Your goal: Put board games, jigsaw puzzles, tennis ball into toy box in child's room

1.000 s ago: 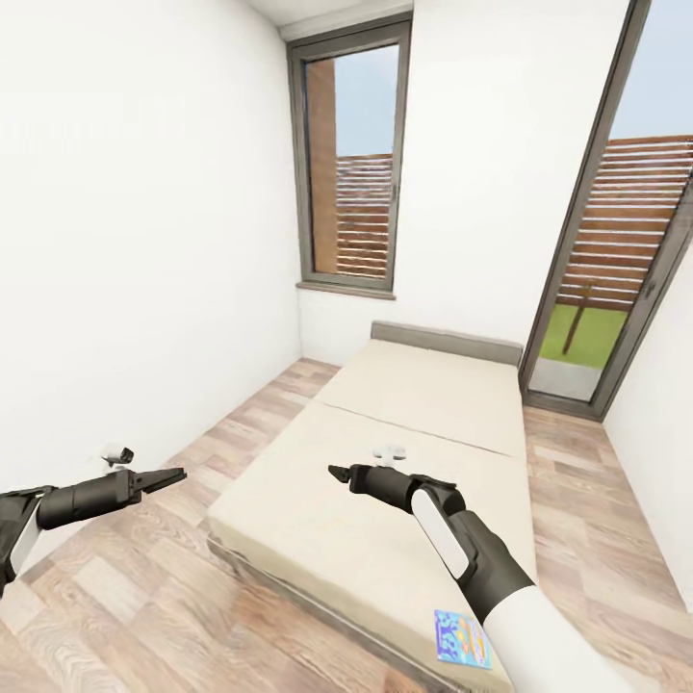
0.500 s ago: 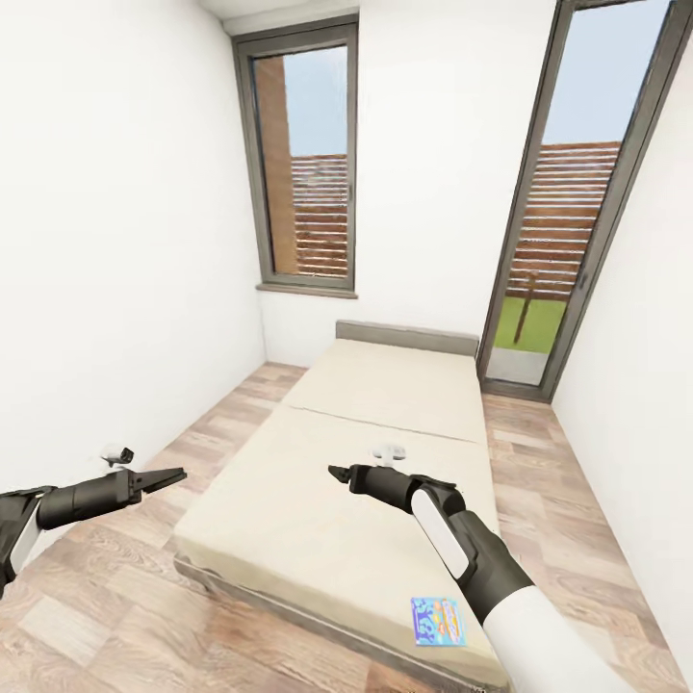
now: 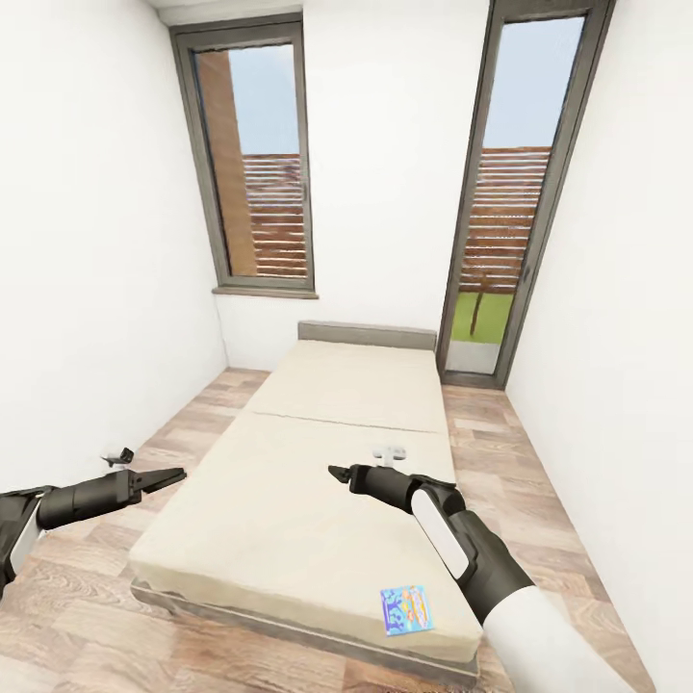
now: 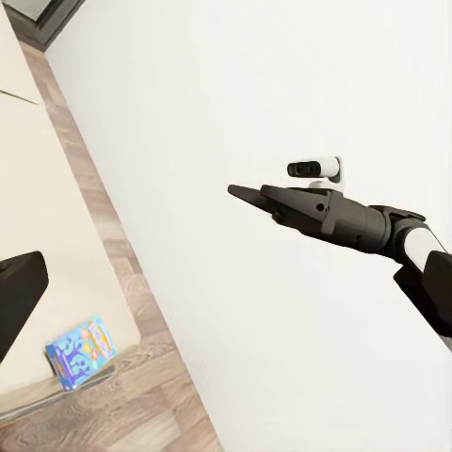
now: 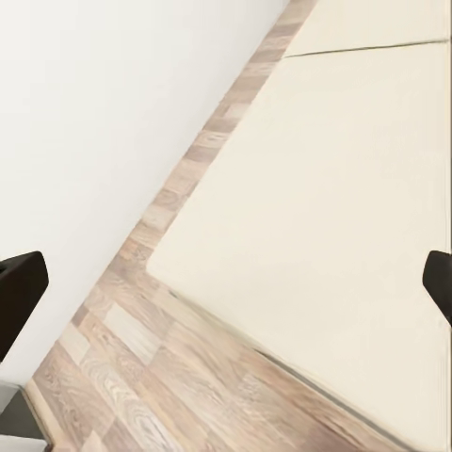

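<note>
— The right gripper [image 3: 339, 473] hangs over the bed [image 3: 289, 500], jaws apparently together, empty; left gripper [image 3: 173, 474] over the floor beside the bed, empty.
— The board game [image 3: 405, 609] lies at the bed's near corner; roll closer, then spread the jaws.

A low bed [image 3: 318, 462] with a bare cream mattress and a grey headboard stands on a wood-plank floor [image 3: 87, 616], its head against the far white wall between two tall windows. A seam crosses the mattress partway down. One board game [image 3: 406, 609], a flat box with a blue, brightly printed lid, lies flat on the mattress near the foot corner on the robot's right, close to the edge.
</note>
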Available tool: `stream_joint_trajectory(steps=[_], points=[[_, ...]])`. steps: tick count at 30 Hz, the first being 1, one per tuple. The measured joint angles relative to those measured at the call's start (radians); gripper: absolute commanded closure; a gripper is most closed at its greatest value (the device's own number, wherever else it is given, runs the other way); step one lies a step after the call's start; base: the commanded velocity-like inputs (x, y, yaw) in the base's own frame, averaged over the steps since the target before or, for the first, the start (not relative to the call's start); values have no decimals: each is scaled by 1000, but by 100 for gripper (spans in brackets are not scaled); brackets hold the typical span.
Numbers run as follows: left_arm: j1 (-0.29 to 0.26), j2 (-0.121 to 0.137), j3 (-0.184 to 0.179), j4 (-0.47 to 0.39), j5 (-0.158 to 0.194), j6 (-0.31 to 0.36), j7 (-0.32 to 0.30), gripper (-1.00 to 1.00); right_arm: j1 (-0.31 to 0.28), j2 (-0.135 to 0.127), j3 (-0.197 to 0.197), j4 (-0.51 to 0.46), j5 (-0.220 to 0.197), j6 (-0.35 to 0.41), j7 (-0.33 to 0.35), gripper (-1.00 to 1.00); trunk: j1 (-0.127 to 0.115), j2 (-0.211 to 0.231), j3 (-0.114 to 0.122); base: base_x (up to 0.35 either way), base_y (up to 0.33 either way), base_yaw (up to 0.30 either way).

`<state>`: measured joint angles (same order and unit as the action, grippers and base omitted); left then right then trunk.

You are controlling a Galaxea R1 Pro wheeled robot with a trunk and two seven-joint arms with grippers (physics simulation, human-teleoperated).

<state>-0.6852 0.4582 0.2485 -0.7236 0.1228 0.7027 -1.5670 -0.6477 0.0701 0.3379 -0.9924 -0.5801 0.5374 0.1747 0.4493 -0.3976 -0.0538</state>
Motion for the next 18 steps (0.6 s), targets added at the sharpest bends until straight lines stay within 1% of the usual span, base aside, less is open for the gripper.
stream_joint_trajectory(steps=[18], points=[[0, 0, 0, 0, 0, 0, 0, -100, 0, -1, -1, 0, 0, 0, 0, -100, 0, 0, 0, 0, 1, -279]])
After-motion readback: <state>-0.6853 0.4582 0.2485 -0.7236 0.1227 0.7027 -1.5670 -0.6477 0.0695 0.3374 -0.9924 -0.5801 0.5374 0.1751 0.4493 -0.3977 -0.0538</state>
